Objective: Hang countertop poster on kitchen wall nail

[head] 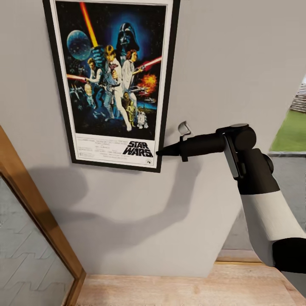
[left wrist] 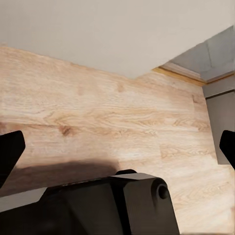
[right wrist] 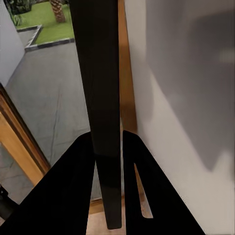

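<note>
From the head camera, the poster (head: 112, 80) sits flat against the grey wall (head: 229, 63), tilted a little, its "STAR WARS" title at the lower edge. The right gripper (head: 160, 152) reaches in from the poster's right and pinches the frame's lower right corner, fingertips clamped right on the black edge. Below the poster, the arm's shadow spreads across the wall, and further down runs a wooden floor (head: 182, 291). Off to the poster's lower left a wooden door frame (head: 38, 212) slants away. On to the left wrist camera: the left gripper (left wrist: 117, 147) hangs over the same wooden floor (left wrist: 107, 112), its two dark fingertips spread wide apart at the picture's edges with nothing between them, the pale wall (left wrist: 112, 29) beyond the boards. Now the right wrist camera: the poster (right wrist: 100, 98) is seen edge-on, a thin dark strip running away from the camera, and the right gripper (right wrist: 108, 196) has both fingers pressed against either face of it, the grey wall (right wrist: 186, 98) just beside the poster.
</note>
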Motion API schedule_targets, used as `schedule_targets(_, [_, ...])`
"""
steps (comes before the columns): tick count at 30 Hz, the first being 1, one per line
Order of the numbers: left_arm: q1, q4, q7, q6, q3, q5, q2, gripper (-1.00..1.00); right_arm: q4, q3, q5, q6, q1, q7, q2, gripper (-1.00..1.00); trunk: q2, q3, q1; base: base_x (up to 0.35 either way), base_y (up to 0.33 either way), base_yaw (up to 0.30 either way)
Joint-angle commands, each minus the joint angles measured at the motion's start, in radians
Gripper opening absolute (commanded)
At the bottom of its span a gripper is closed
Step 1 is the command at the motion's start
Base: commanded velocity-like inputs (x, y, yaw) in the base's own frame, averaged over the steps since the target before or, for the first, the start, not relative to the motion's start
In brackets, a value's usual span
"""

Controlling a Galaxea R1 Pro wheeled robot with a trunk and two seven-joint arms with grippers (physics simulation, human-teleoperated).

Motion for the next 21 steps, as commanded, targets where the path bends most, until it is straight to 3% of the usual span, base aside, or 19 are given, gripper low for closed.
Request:
schedule_targets(1, [0.000,0.000,-0.002,-0.004,-0.008,0.008,0.000,1.00,0.000,0.001,0.001,0.011,-0.001,0.004,-0.001,-1.00,-0.002,-0.002,0.000,-0.123,0.000,0.000])
schedule_targets(21, [0.000,0.000,-0.002,-0.004,-0.008,0.008,0.000,1.00,0.000,-0.001,0.002,0.011,-0.001,0.004,-0.001,-1.00,-0.002,-0.002,0.000,-0.021,0.000,0.000])
